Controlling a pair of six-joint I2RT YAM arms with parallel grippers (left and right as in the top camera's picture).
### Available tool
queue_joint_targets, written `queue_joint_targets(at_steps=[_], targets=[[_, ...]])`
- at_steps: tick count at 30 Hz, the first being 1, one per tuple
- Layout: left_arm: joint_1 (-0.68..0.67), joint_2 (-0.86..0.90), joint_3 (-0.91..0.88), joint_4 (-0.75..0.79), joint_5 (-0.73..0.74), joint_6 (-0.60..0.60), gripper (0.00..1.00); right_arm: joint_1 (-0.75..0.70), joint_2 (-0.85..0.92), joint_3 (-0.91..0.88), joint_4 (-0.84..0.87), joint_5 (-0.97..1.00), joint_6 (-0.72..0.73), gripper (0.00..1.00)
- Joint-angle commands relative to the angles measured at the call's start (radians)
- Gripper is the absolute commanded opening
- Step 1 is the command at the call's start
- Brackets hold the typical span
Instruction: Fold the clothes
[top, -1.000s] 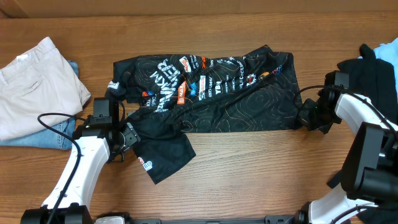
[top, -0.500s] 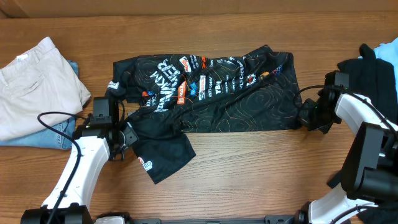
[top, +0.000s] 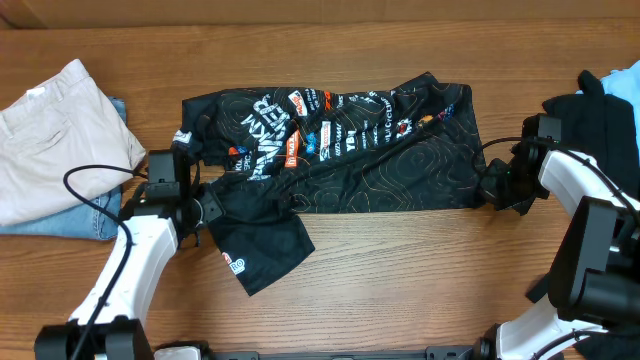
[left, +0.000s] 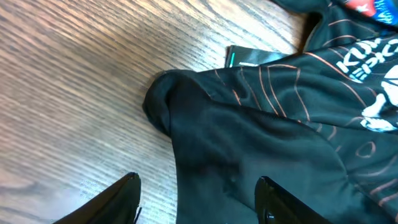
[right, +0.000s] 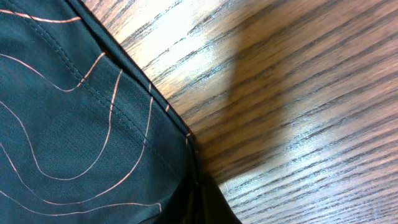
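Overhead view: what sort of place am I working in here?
Likely a clothes-folding test bench: a wooden table, left arm and right arm flanking a spread jersey, trousers piled at the left edge.

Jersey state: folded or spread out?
Mostly spread, not neatly folded: the jersey lies wide across the table, rumpled near the logos, with one sleeve splayed out at the front-left.

The counter (top: 400, 260) is lit evenly and warmly from above, and only faint, soft shadows are cast beside the jersey (top: 330, 150). In the right wrist view, bright glare is seen on the wood beside a broad shadow. The 2 fingers (left: 121, 199) in the left wrist view are blurred.
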Motion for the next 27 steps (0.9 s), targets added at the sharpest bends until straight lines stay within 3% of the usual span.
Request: queue_joint_targets(at_steps=[1,10,17,19,20,27], targets=[[0.005,0.062,0.002,0.027,0.009,0.023,0.62,0.005,0.026,-0.026,0.002,-0.005,-0.007,0.04],[0.005,0.120,0.002,0.086,0.022,0.023,0.55,0.005,0.026,-0.026,0.004,-0.005,-0.007,0.04],[0.005,0.120,0.002,0.126,0.048,0.026,0.27,0.005,0.026,-0.026,0.003,-0.005,-0.007,0.04],[0.005,0.120,0.002,0.126,0.048,0.027,0.08,0.005,0.026,-0.026,0.003,-0.005,-0.007,0.04],[0.005,0.120,0.002,0.127,0.048,0.027,0.04,0.005,0.026,-0.026,0.003,-0.005,-0.007,0.04],[0.005,0.101,0.024,0.103,0.082,0.055,0.04,0.005,0.020,-0.004,-0.028,-0.005,-0.007,0.04]])
